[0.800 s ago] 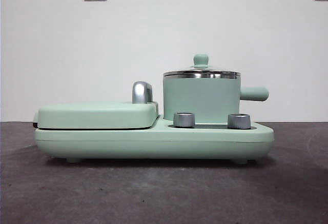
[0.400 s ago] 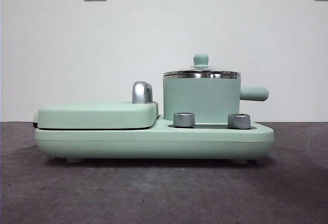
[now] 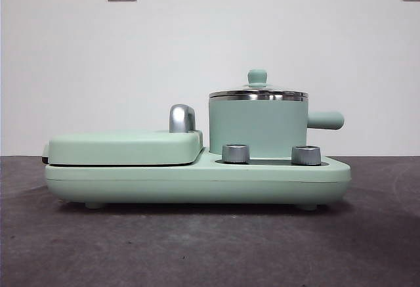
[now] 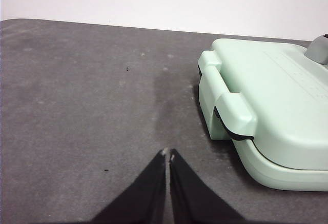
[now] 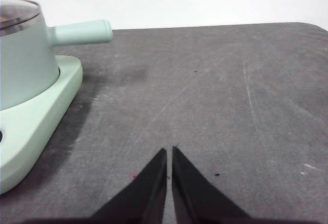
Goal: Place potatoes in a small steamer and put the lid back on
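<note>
Nothing moved; steamer [image 3: 258, 128] handle rightward.

The mint green cylindrical steamer pot [image 3: 258, 128] with a shiny steel rim stands upright in the right-hand well of a mint green appliance base [image 3: 197, 180], its short stubby side handle [image 3: 325, 120] pointing right and level. The round clear glass lid [image 3: 258, 92] with a steel rim sits flat and closed on the pot, its small mint green knob [image 3: 257, 77] centred on top. The right wrist view shows the same pot [image 5: 23, 60] and lid edge [image 5: 18, 14]. The pot's inside cannot be seen.
</note>
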